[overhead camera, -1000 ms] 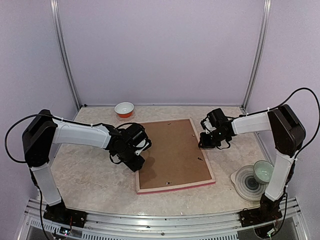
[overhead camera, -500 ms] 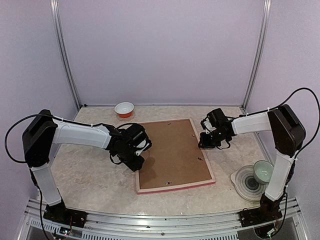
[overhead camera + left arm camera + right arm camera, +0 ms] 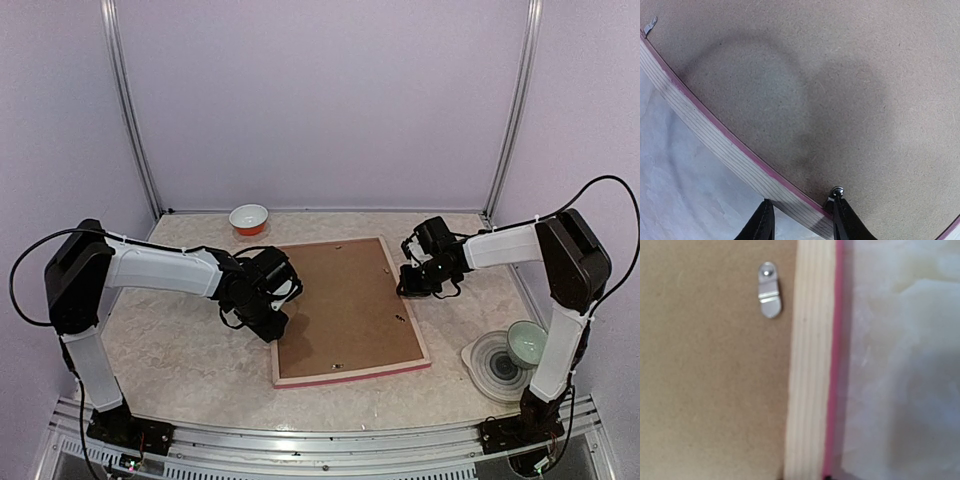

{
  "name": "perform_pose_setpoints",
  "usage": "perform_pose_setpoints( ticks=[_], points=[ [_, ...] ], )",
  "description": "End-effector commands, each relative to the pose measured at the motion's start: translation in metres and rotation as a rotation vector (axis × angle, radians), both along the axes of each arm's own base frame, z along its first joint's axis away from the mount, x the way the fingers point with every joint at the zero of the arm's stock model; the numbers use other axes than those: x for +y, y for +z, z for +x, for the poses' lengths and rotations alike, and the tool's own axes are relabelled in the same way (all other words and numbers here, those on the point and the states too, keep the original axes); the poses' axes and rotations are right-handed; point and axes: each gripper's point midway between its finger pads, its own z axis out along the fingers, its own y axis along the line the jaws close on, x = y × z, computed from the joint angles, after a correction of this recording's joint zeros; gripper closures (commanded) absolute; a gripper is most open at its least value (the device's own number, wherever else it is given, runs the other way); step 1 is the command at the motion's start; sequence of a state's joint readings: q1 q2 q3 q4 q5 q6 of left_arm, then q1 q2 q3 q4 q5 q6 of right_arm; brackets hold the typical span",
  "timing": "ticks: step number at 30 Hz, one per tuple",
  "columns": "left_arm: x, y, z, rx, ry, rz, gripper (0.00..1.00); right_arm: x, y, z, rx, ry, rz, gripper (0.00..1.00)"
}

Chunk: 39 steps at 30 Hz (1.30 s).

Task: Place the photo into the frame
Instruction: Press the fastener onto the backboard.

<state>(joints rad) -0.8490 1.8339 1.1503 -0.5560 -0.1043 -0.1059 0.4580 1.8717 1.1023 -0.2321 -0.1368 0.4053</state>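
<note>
The left gripper point(image 3: 801, 218) has its jaws partly apart, straddling the left rail of the frame point(image 3: 352, 372). One fingertip point(image 3: 763, 223) is down on the table point(image 3: 170, 350) side just outside the rail. The other is on the inner side, at the edge of the board point(image 3: 345, 300), with a small metal stud beside it. Whether they pinch the rail I cannot tell.

The right gripper point(image 3: 408, 288) is at the frame's right rail. Its wrist view shows almost nothing of its fingers, so I cannot tell how its jaws stand. Below it lie the pale rail with its pink outer edge and, just inside, a metal clip point(image 3: 770, 290) on the board.

The frame lies face down in the middle of the table, between the two grippers, with the board filling it. The photo does not show in any view.

An orange bowl point(image 3: 249, 218) stands at the far edge, well apart. A plate point(image 3: 488, 368) with a pale bowl point(image 3: 526, 343) on it sits near the right arm's base.
</note>
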Motion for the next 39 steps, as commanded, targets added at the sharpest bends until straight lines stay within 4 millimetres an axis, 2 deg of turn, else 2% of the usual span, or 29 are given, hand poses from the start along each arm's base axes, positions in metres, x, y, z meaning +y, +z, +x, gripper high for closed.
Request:
perform_pose_setpoints(
  ticks=[1,4,6,14,21,26,34,39],
  points=[
    [0.017,-0.019,-0.011,0.053,-0.033,0.090,0.64,0.013,-0.020,-0.024,0.078,0.088,0.002,0.90],
    [0.017,-0.017,-0.010,0.050,-0.033,0.088,0.66,0.012,-0.021,-0.024,0.080,0.089,0.002,0.90],
    [0.018,-0.015,-0.010,0.046,-0.030,0.091,0.63,0.013,-0.020,-0.023,0.078,0.089,0.004,0.90],
    [0.016,0.015,0.003,-0.008,0.005,0.037,0.36,0.013,-0.018,-0.024,0.077,0.089,0.006,0.90],
    [0.025,0.046,0.031,-0.083,0.136,-0.060,0.20,0.014,-0.017,-0.023,0.074,0.091,0.008,0.90],
    [0.033,0.064,0.056,-0.118,0.297,-0.199,0.18,0.014,-0.016,-0.023,0.075,0.091,0.011,0.90],
    [0.037,0.064,0.090,-0.120,0.496,-0.352,0.18,0.014,-0.016,-0.023,0.075,0.091,0.013,0.90],
    [0.038,0.066,0.118,-0.144,0.568,-0.410,0.20,0.014,-0.015,-0.024,0.071,0.089,0.013,0.90]
  ],
)
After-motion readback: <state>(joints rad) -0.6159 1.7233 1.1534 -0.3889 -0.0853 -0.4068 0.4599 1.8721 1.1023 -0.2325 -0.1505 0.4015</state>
